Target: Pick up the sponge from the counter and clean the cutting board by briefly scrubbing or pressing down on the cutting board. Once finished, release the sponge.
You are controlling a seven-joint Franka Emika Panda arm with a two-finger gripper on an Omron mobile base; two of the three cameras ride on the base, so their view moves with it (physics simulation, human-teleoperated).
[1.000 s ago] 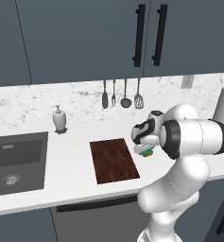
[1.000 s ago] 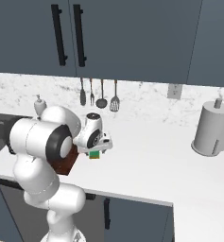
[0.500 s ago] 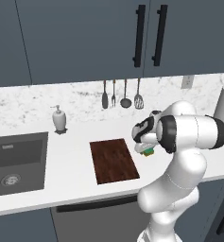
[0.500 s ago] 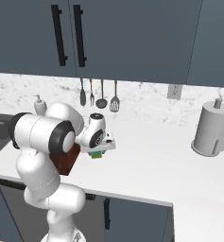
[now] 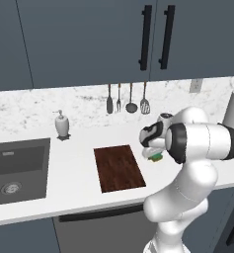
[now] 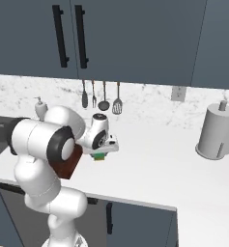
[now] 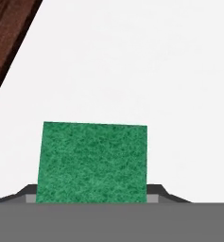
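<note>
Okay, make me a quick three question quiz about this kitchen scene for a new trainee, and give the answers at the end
1. True or false: the sponge is lying on the cutting board.
2. Multiple choice: what stands on the counter at the far right of the right base view? A) a kettle B) a paper towel roll C) a toaster
3. Fill in: the soap dispenser stands on the counter behind the ____.

Key:
1. False. In the hand view the sponge sits over the white counter, with the board off at the upper left corner.
2. B.
3. Sink.
</note>
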